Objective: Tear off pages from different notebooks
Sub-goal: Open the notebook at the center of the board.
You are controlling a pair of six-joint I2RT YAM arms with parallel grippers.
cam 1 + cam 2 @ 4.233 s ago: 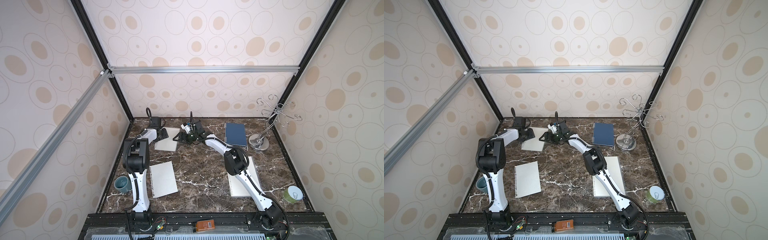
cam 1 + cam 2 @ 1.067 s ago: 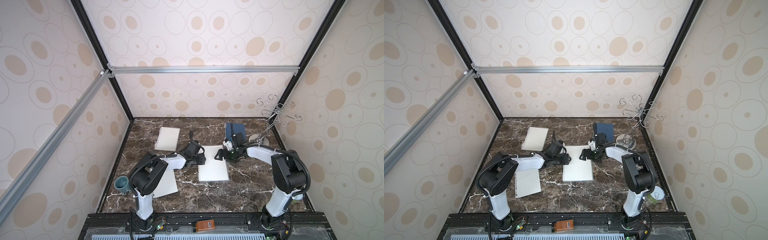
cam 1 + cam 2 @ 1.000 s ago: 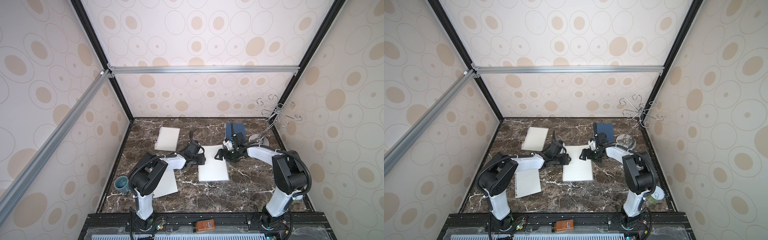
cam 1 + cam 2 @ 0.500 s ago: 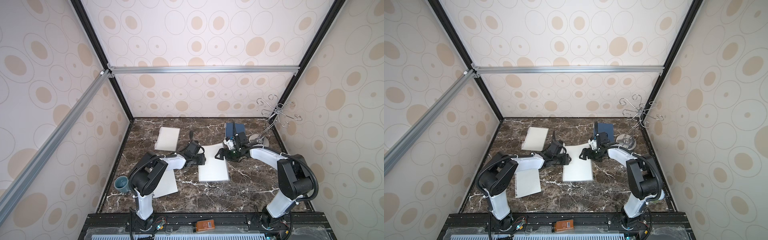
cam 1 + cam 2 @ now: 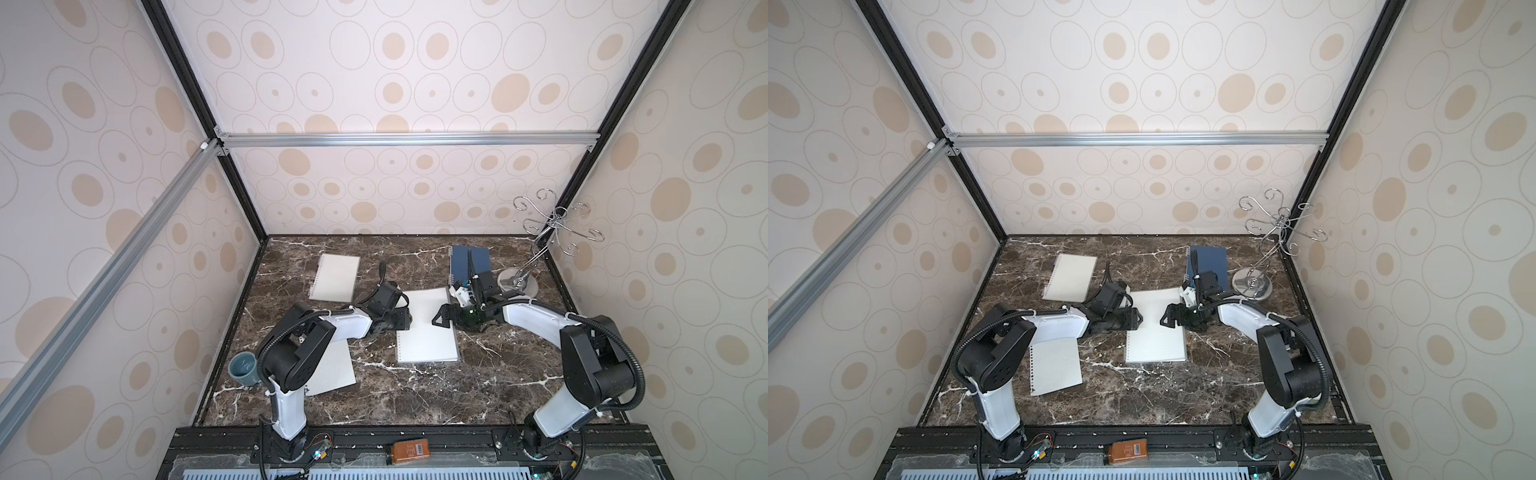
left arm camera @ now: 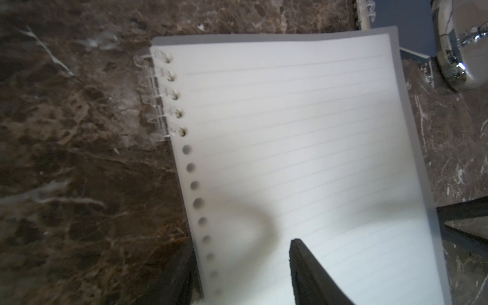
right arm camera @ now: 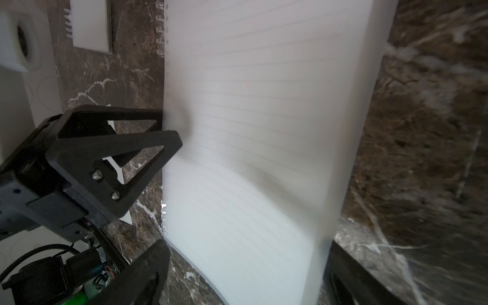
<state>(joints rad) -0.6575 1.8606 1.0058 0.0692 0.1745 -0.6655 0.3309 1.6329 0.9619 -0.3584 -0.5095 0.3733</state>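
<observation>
Top views, with the clock read from the robot's side and 12 at the back wall, show a loose page nearest, at 8 o'clock on the table, partly under the left arm, with a cup beyond it at the edge. At centre a notebook lies flat, its long axis running 6 to 12, rings along the 9 o'clock edge and the free edge at 3. The left gripper sits at the ring side. The left wrist view shows its jaws part spread and pinching nothing, one finger over the top sheet and its mate off the paper beyond the holes. The right gripper reaches in from 3 o'clock with jaws spread wide. In the right wrist view the top sheet appears to bow up between its fingers, ungripped. That gripper is nearer the free edge, so the tear likely falls to it: a pull toward 3, across the long axis, while the left pins the binding. Farther back lie a small notebook at 11 and a blue notebook at 1, with a chrome stand just beside the latter.
</observation>
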